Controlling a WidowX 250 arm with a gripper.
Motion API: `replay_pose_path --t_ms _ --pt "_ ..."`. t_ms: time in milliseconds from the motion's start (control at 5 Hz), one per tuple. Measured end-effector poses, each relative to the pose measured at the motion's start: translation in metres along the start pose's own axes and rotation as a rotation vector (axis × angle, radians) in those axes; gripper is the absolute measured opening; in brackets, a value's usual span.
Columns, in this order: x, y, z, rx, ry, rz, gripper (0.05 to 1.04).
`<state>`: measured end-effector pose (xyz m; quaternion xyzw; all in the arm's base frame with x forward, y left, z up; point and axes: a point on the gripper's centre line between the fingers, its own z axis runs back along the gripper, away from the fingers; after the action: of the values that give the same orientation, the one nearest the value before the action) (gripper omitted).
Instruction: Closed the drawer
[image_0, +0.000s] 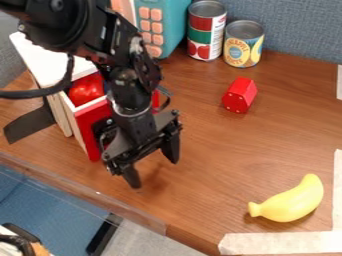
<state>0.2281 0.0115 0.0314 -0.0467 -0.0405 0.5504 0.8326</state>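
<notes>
The gripper (155, 170) hangs low over the table in front of the drawer's red face, its two fingers spread apart with nothing between them. Behind it, the red-fronted drawer (87, 125) stands partly out of a small cabinet with a white top (41, 56). A shiny red round object (86, 90) lies inside the drawer. The arm hides much of the drawer's front and right side, and I cannot tell whether the gripper touches the front.
A yellow banana (290, 201) lies at the lower right, and a red block (240, 95) sits right of centre. Two cans (206, 31) (244, 44) and a teal toy (175, 25) stand at the back. The table's front edge (80, 192) runs diagonally below the gripper.
</notes>
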Motion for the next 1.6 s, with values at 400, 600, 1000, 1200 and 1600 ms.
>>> replay_pose_path --t_ms 400,600,1000,1200,1600 --pt "0.017 0.0 0.002 0.037 -0.055 -0.011 1.001" --pt "0.026 0.0 0.005 0.043 -0.066 0.006 1.001" --pt "0.05 0.003 0.012 0.071 -0.096 0.043 1.001" --pt "0.057 0.006 0.012 0.102 -0.114 0.033 1.001" --pt "0.066 0.015 0.01 0.139 -0.126 0.064 1.001"
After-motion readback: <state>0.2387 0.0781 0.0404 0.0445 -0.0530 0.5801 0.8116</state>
